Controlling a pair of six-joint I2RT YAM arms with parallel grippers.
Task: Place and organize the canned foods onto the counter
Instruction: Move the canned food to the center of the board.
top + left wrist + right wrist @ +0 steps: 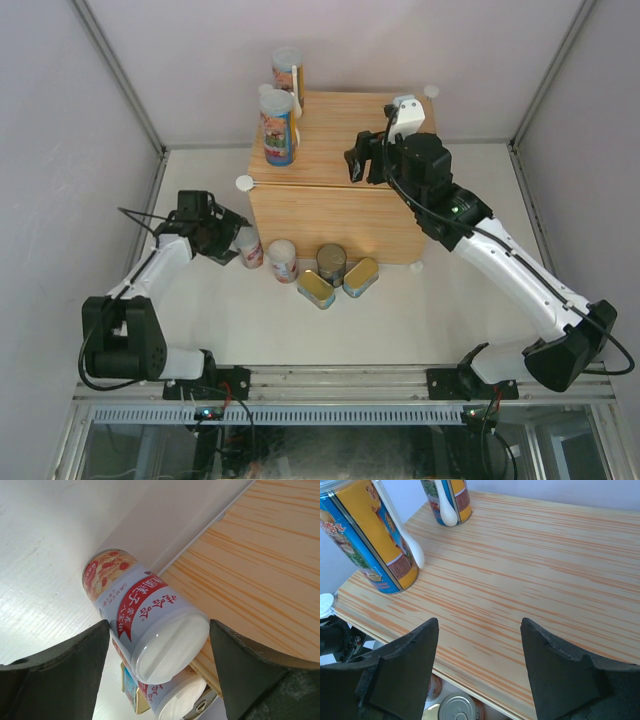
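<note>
Left arm stretches low over the table. The left gripper (159, 630) is spread, straddling a red-labelled can (125, 587) standing just beside the counter (545, 570), pads clear. Right arm reaches over the counter top, right gripper (479, 625) spread, empty. Two tall cans (279, 127) stand at its far-left corner.

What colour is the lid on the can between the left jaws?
White lid, clearest in the left wrist view.

Left arm (155, 268): white tubular links between black joint housings, with a bulky black shoulder block. Right arm (515, 272): same build and colours. A thin black cable runs loose beside each arm. A white camera block (404, 108) sits on the right wrist. Jaws, both arms: dark, matte, wedge-shaped plates with rough, chipped-looking edges. No markings legible.
</note>
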